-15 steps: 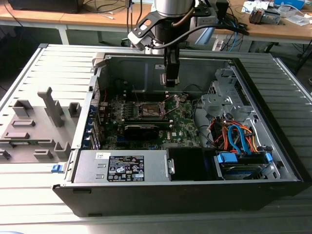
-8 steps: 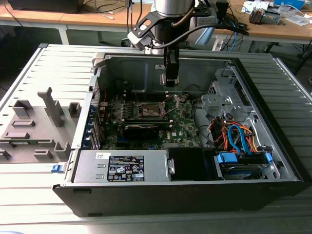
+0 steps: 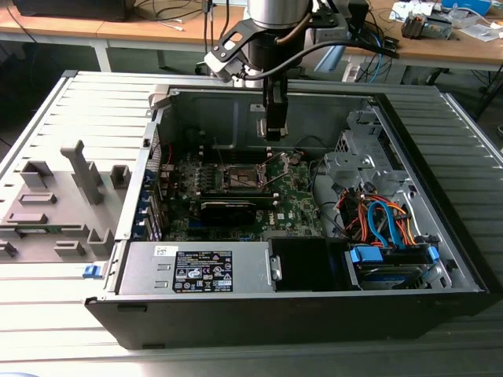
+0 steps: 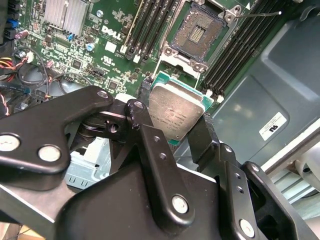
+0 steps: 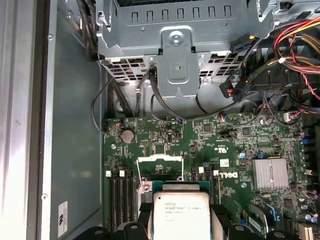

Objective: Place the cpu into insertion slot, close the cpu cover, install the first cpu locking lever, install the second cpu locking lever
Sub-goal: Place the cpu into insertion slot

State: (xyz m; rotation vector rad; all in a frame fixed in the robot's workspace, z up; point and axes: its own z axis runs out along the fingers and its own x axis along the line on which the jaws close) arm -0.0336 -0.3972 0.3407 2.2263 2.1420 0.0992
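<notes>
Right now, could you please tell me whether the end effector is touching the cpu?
Touching. In the second wrist view the end effector has its black fingers pressed against opposite edges of the cpu, with no gap.

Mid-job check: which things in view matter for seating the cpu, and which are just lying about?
For the job: gripper, shut on the cpu; insertion slot, uncovered; cpu cover, open; locking lever, unlatched.
Just there: power supply; heatsink; orange and blue cables; grey blocks beside the case.
</notes>
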